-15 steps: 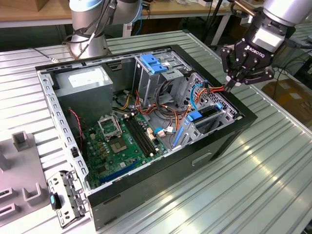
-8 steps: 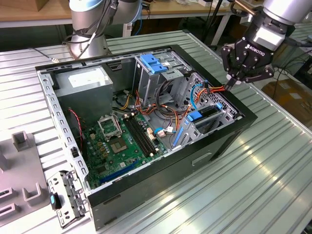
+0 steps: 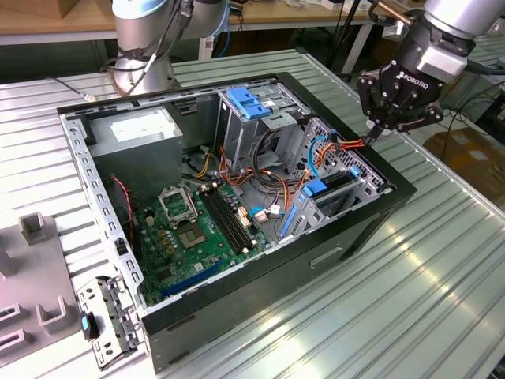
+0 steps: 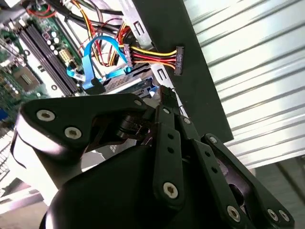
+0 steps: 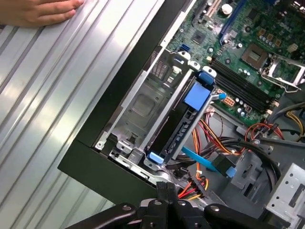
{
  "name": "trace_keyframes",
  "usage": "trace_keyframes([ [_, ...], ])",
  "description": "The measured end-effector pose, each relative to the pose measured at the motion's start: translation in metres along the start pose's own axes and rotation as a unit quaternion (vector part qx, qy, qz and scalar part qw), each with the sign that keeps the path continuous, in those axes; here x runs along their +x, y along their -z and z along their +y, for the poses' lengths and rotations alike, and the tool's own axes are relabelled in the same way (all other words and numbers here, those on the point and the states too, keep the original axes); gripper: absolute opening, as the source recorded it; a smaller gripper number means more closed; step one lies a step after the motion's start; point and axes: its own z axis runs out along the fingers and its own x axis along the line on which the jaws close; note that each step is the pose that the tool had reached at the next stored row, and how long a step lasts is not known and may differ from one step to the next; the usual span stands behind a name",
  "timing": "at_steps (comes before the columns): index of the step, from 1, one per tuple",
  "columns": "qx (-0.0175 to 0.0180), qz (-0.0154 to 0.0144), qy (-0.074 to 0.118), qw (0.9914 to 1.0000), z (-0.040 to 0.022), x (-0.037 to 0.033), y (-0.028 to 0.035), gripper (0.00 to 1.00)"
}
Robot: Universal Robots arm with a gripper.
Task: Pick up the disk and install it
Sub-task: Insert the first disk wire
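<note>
Your gripper (image 3: 370, 134) hangs over the rim of the computer case (image 3: 260, 272) at the exterior view's right, fingers pinched together on nothing. The disk (image 5: 188, 114) stands on edge in the drive cage (image 5: 138, 102) at that corner of the case, blue rail showing, below the fingertips, near but clear of them. A red-and-yellow power cable (image 4: 147, 55) lies just beside the fingertips.

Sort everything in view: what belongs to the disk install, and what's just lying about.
Job: disk, standing in the drive cage; gripper, at the case edge; computer case.
Lying about: power supply; a hand on the table; grey blocks at the exterior view's left.
</note>
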Motion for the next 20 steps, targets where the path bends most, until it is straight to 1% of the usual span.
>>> trace_keyframes([
  [2,-0.0008,0.0007,0.014,0.99991,-0.0007,0.0004,0.0000,0.11],
  [3,-0.0011,0.0009,0.020,0.99980,-0.0015,0.0009,-0.0002,0.17],
  [4,-0.0016,0.0012,0.032,0.99949,-0.0032,0.0018,-0.0006,0.24],
  [5,-0.0018,0.0013,0.037,0.99931,-0.0045,0.0025,-0.0007,0.24],
  [7,-0.0021,0.0016,0.042,0.99912,-0.0069,0.0033,-0.0006,0.25],
  [8,-0.0022,0.0017,0.046,0.99895,-0.0103,0.0038,-0.0008,0.25],
  [9,-0.0024,0.0018,0.048,0.99884,-0.0130,0.0033,-0.0014,0.31],
  [12,-0.0025,0.0019,0.054,0.99855,-0.0172,0.0004,-0.0048,0.31],
  [14,-0.0024,0.0022,0.062,0.99808,-0.0193,-0.0018,-0.0082,0.31],
  [16,-0.0024,0.0024,0.069,0.99761,-0.0200,-0.0022,-0.0100,0.31],
  [17,-0.0021,0.0034,0.077,0.99699,-0.0204,-0.0025,-0.0116,0.31],
  [18,-0.0005,0.0053,0.085,0.99633,-0.0208,-0.0028,-0.0127,0.31],
  [20,0.0033,0.0091,0.096,0.99535,-0.0213,-0.0035,-0.0140,0.31],
])
